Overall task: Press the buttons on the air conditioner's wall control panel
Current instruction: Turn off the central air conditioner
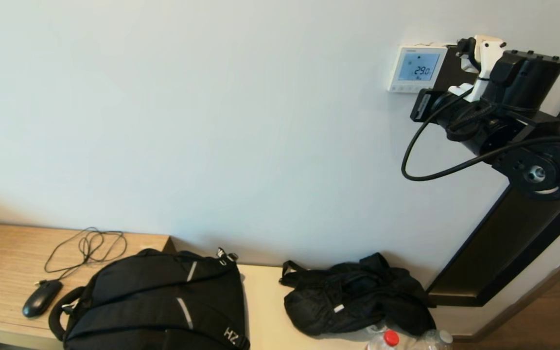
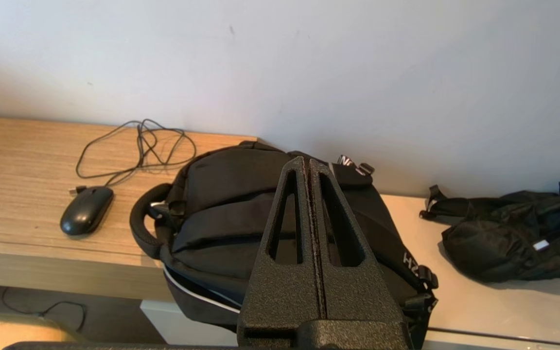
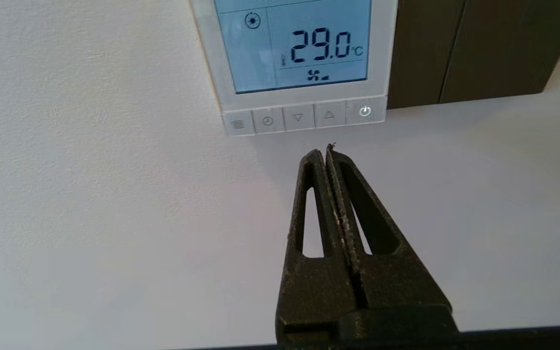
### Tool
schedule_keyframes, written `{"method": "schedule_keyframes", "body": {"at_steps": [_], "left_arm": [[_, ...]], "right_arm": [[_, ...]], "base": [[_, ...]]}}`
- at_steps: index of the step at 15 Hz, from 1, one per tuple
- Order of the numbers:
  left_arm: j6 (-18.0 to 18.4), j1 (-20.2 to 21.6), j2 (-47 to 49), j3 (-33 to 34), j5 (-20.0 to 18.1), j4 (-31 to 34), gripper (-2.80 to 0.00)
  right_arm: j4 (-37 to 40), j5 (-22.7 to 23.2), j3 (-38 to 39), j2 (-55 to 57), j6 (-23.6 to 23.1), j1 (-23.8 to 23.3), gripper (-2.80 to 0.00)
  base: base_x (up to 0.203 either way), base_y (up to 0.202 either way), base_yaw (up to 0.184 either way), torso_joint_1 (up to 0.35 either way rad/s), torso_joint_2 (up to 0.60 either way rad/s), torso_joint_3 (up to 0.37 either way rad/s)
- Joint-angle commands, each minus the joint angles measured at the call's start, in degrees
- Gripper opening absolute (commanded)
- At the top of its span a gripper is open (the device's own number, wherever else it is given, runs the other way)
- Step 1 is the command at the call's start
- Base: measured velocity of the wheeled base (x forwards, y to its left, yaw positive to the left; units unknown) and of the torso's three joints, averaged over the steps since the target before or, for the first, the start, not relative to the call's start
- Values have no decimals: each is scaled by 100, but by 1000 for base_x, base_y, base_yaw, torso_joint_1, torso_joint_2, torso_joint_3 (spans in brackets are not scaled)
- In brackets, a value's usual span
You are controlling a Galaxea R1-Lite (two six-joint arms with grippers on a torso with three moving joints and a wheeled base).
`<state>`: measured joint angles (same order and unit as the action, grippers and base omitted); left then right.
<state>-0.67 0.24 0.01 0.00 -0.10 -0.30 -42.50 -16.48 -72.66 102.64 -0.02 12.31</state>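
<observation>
The white wall control panel (image 1: 416, 68) is high on the wall, its blue screen reading 29.0 °C. In the right wrist view the panel (image 3: 304, 58) shows a row of several buttons (image 3: 304, 118) along its lower edge, the power button (image 3: 365, 112) at one end. My right gripper (image 3: 325, 151) is shut and empty, its tips a short way off the button row, nearest the up-arrow button (image 3: 328, 115) and apart from it. In the head view the right gripper (image 1: 419, 105) sits just under the panel. My left gripper (image 2: 308, 161) is shut and empty, parked in front of a backpack.
A dark wood panel (image 1: 503, 243) sits beside the control panel on the wall. On the bench below lie a black backpack (image 1: 153, 301), a crumpled black bag (image 1: 358, 296), a black mouse (image 1: 42, 297) with its cable (image 1: 88, 245), and bottles (image 1: 389, 339).
</observation>
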Motion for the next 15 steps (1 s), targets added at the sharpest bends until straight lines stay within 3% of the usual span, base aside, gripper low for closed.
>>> {"method": "schedule_keyframes", "body": {"at_steps": [1,15], "left_arm": [[-4,2,-1,0,1,-5,-280],[-4,2,-1,0,1,1,-280]], "right_arm": [[-39,-13,-28,30,2,34,-280],[-48,-142,-328,238,-6,-177,-280]], "base": [[0,0,0,0,0,0],[0,0,0,0,0,0]]}}
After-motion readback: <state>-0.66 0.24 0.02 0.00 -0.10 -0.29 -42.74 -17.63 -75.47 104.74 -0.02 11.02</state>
